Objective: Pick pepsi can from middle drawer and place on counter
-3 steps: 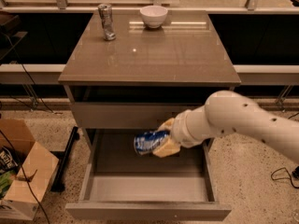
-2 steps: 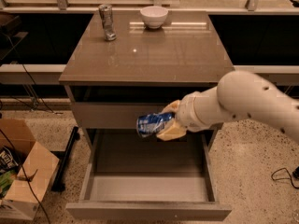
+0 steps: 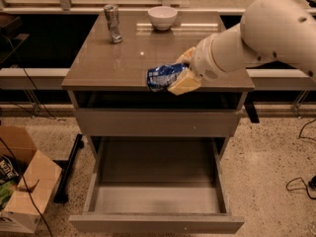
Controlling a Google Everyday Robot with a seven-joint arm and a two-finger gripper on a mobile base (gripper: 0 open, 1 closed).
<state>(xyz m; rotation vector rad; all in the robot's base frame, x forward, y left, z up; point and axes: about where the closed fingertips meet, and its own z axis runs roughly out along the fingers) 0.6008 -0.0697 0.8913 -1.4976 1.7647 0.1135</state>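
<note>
Leftmost, a silver can (image 3: pixel 112 22) stands at the back of the counter (image 3: pixel 118 63), with a white bowl (image 3: pixel 162 17) to its right. Nearer the front edge, the pepsi can (image 3: pixel 160 76) lies sideways in the gripper (image 3: pixel 177 74), whose tan fingers (image 3: pixel 185 84) clamp it from the right, above the open middle drawer (image 3: pixel 155 223).

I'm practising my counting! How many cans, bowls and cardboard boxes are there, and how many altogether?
Cans: 2, the pepsi can held in the gripper over the front edge of the counter, and a silver can standing at its back left.
Bowls: 1, a white bowl at the back of the counter.
Cardboard boxes: 1, the cardboard box on the floor.
Total: 4
</note>
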